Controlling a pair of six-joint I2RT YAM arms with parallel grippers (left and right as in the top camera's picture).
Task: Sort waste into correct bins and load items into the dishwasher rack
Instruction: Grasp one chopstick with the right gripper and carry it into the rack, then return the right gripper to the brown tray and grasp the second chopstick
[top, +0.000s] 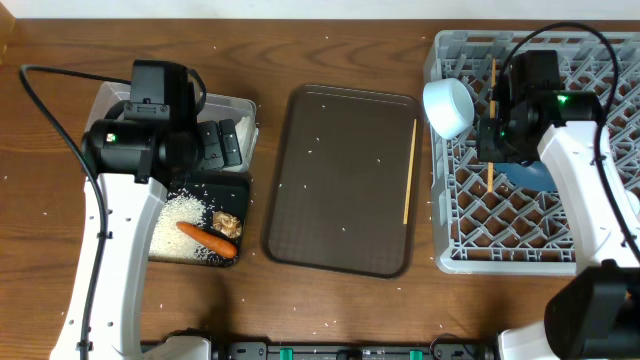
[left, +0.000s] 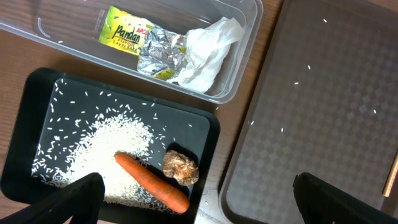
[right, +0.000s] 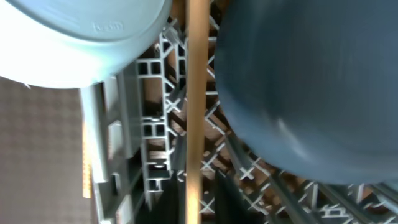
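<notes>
My left gripper (left: 199, 211) is open and empty above the bins; it also shows in the overhead view (top: 222, 143). The clear tub (left: 245, 56) holds the crumpled wrapper (left: 146, 43) and a white tissue (left: 208, 50). The black tray (left: 37, 99) holds rice (left: 106, 143), the carrot (left: 152, 180) and the brown scrap (left: 180, 168). My right gripper (right: 194, 202) is shut on one chopstick (right: 196, 93), over the grey rack (top: 470, 215). The white bowl (top: 448, 107) and blue plate (right: 311, 87) stand in the rack. The other chopstick (top: 409, 170) lies on the brown serving tray. The cups are out of view.
The brown serving tray (top: 340, 180) lies between the bins and the rack, with a few rice grains on it. Stray grains dot the wooden table (top: 300, 300). A black cable (top: 50, 110) runs over the left arm.
</notes>
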